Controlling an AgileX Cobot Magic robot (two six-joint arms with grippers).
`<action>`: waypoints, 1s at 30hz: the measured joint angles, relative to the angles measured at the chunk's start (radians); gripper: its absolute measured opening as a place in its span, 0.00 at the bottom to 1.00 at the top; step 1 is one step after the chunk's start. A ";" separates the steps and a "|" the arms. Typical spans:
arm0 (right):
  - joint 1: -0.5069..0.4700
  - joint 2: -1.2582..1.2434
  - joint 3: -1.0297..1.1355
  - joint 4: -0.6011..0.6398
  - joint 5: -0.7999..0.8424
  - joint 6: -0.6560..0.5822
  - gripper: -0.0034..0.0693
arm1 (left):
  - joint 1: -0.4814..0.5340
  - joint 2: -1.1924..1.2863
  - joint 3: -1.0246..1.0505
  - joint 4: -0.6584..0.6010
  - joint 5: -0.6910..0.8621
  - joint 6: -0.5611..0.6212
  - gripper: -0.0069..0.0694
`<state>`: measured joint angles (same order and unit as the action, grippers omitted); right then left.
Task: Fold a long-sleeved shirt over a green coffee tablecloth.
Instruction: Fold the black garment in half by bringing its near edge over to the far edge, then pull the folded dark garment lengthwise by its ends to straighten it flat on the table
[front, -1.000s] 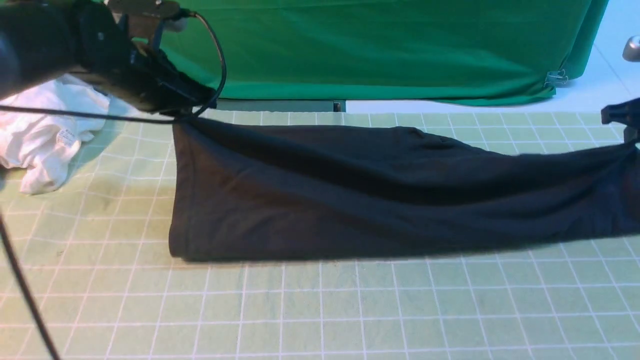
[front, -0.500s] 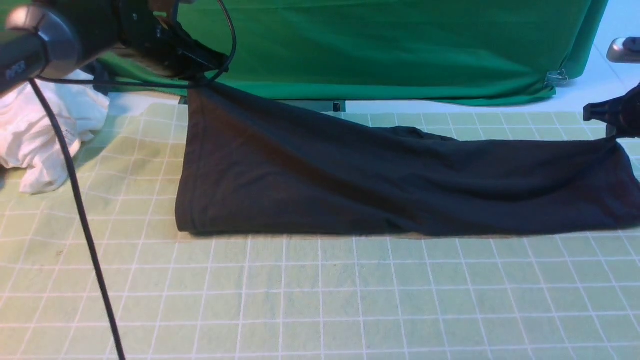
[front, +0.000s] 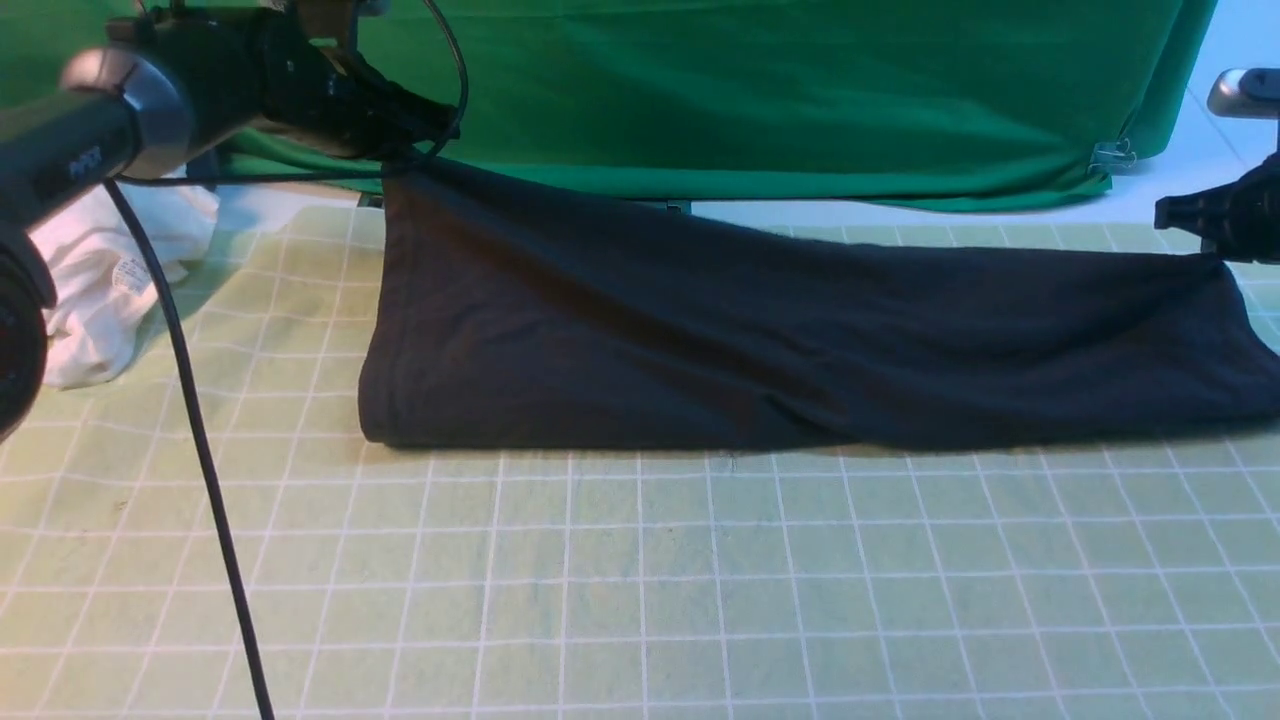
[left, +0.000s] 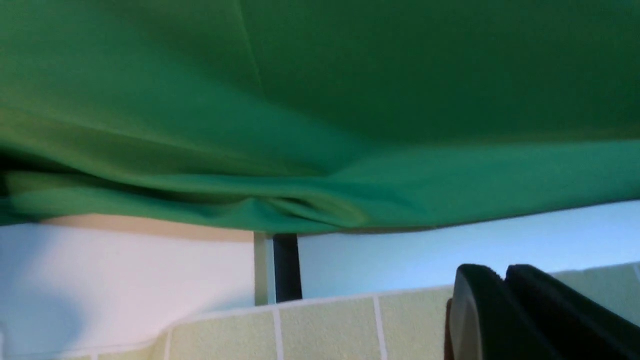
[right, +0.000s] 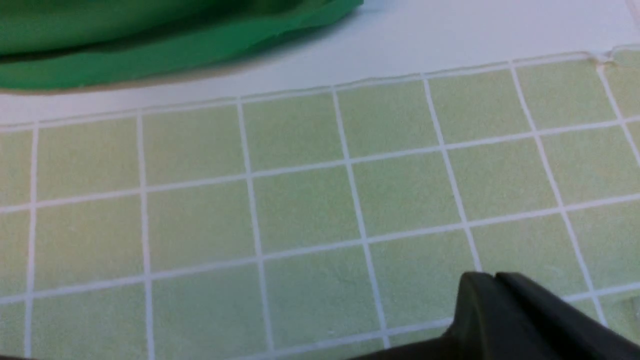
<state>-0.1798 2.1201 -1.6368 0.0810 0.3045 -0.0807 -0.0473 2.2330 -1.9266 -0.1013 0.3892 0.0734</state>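
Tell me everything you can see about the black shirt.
The black shirt is soft, matte dark fabric, doubled into a long band, with no logo or sleeves showing. The left gripper pinches one upper corner, held high, and the right gripper pinches the other, lower down. The shirt's bottom fold rests on the gridded green tablecloth.

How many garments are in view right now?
2. The black long-sleeved shirt spans the middle of the tablecloth, far edge raised; a crumpled white garment lies at the far left. Others may lie outside view.
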 joint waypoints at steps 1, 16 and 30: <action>0.000 0.004 0.000 0.000 -0.005 0.003 0.09 | 0.000 0.003 -0.001 0.000 -0.008 -0.002 0.06; 0.009 -0.064 -0.070 -0.009 0.266 -0.082 0.52 | 0.001 -0.096 -0.002 0.035 0.142 -0.005 0.55; 0.108 -0.010 -0.008 0.015 0.527 -0.153 0.07 | -0.102 -0.125 0.201 -0.263 0.639 0.211 0.25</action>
<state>-0.0723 2.1101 -1.6451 0.0963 0.8311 -0.2339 -0.1491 2.1079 -1.7256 -0.3638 1.0283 0.2840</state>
